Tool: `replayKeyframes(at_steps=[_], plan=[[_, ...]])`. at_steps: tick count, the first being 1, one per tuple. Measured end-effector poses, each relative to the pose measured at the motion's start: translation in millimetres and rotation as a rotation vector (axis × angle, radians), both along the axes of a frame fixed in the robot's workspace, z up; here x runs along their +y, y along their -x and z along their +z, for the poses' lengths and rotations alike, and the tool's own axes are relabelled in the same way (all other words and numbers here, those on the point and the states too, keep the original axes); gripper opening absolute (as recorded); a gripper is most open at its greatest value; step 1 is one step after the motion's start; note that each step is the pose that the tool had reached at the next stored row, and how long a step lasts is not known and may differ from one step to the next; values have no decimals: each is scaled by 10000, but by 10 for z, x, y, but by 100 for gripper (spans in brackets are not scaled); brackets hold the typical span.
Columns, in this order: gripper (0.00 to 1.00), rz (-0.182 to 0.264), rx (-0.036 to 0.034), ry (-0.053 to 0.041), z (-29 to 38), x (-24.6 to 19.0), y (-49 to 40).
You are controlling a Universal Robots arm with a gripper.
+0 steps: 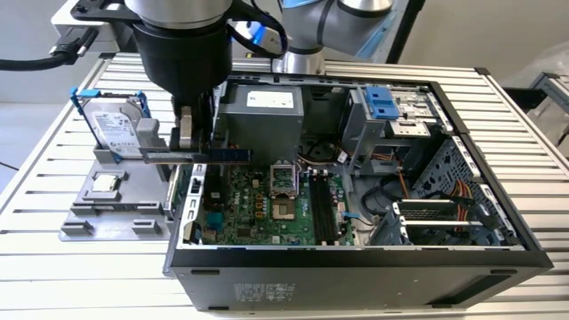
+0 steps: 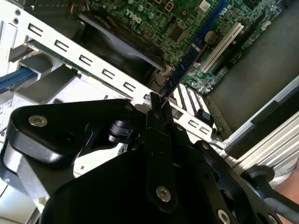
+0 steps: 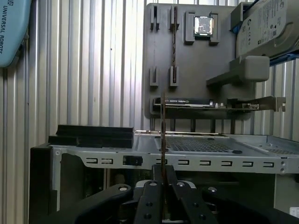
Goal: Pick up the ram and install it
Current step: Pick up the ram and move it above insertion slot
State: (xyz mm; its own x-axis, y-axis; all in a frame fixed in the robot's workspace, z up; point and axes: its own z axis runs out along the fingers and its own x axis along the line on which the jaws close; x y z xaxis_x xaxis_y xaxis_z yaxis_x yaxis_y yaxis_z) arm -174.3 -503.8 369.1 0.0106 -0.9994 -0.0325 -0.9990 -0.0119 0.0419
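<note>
The tool is clamped shut on the ram, pinching it near its middle. In the exterior view the ram lies level in the air. It is above the wall of the open case on the exterior view's left. One end reaches out toward the hard drive in its grey holder. The other end is over the edge of the motherboard.

The black memory slots lie lower and toward the exterior view's right, apart from the ram.

In both wrist views the ram shows edge-on, running straight out from the fingertips of the tool.

The case stands on a ribbed tabletop.
</note>
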Motion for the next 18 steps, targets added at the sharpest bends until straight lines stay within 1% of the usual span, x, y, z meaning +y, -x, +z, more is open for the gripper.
replayKeyframes(at_steps=[18], plan=[[0, 1, 17, 1, 0, 0, -275]])
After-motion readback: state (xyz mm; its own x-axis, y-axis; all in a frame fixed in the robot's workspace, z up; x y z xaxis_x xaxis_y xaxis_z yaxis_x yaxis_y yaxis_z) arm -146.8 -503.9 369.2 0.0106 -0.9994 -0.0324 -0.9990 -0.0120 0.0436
